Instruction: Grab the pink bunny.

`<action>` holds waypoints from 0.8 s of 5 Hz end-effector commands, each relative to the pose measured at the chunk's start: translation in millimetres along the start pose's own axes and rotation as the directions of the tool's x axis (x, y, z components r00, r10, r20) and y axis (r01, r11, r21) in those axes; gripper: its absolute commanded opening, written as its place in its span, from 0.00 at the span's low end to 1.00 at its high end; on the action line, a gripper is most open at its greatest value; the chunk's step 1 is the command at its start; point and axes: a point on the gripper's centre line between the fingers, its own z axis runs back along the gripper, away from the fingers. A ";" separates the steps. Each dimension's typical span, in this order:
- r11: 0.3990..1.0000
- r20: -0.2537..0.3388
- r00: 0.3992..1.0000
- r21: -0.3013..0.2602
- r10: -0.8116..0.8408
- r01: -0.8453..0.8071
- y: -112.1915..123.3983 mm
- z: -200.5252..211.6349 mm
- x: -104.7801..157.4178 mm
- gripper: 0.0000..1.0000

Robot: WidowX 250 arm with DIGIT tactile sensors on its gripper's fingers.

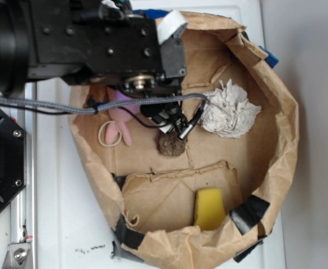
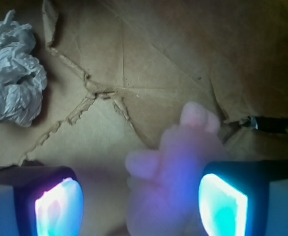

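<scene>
Two fingers of the gripper (image 2: 141,201) stand wide apart, gripping nothing; the pink bunny (image 2: 176,167) lies between them on the paper bag (image 2: 149,59) floor. No legible writing.

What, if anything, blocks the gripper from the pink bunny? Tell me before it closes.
Nothing visible does. In the wrist view the pink bunny lies between the two lit fingers of the open gripper, nearer the right-hand one, with a thin black rod close by its right side. The crumpled paper ball sits well off to the side.
</scene>
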 end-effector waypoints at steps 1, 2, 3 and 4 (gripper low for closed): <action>0.999 0.018 1.000 0.032 0.022 -0.023 7.6 8.2 2.6 1.00; 0.997 0.014 0.999 0.068 0.035 -0.036 3.6 -1.5 9.2 1.00; 0.997 0.011 0.999 0.073 0.038 -0.039 1.3 -9.3 14.1 1.00; 0.996 0.014 0.999 0.085 0.033 -0.034 -4.4 -18.6 16.2 1.00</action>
